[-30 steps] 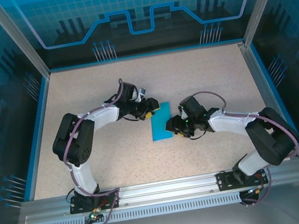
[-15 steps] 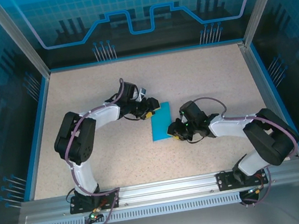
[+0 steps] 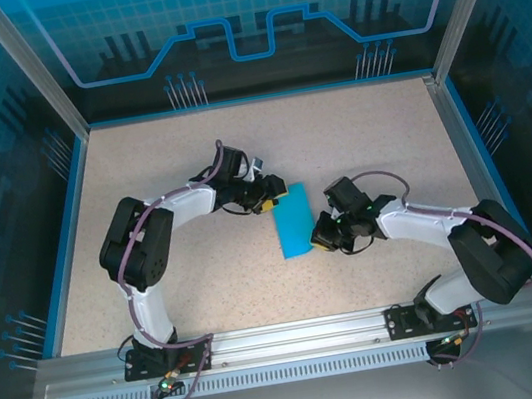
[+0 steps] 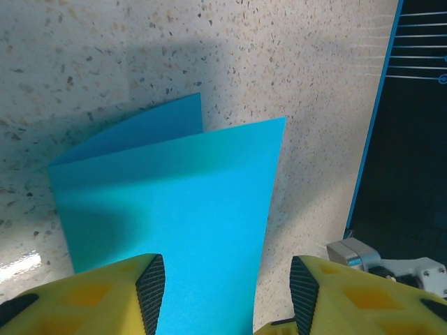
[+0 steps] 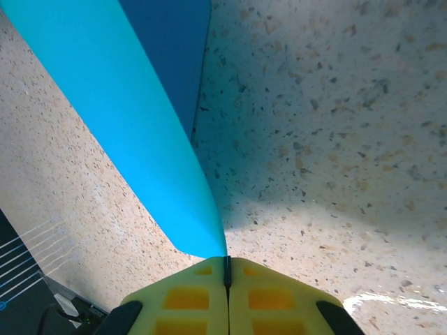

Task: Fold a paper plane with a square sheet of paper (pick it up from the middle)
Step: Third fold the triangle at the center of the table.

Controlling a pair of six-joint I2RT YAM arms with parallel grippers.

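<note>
Top external view first: the square sheet of paper (image 3: 292,222) sits mid-tabletop (image 3: 168,154), folded to a narrow strip between my two arms. My left pincer (image 3: 271,200) is at its far end, my right pincer (image 3: 320,235) at its near right edge. A second ago the strip lay flat and darker, with the right jaws parted beside it. Now those jaws have closed and pulled slightly towards me. The sheet looks brighter and bowed, so I judge the top layer is coming up. The left arm has hardly shifted.

Left wrist view: the left pincer (image 4: 227,276) is released, its yellow fingers standing apart with the sheet (image 4: 174,202) running flat between them. The upper layer sits askew, baring a corner of the lower one. I cannot tell whether the fingers press down.

Right wrist view: the right pincer (image 5: 226,269) is clenched, pads together, grasping the tip of a raised flap of the sheet (image 5: 126,105), which curves up off the speckled surface with a darker layer beneath. That grip means I can start the next fold.
</note>
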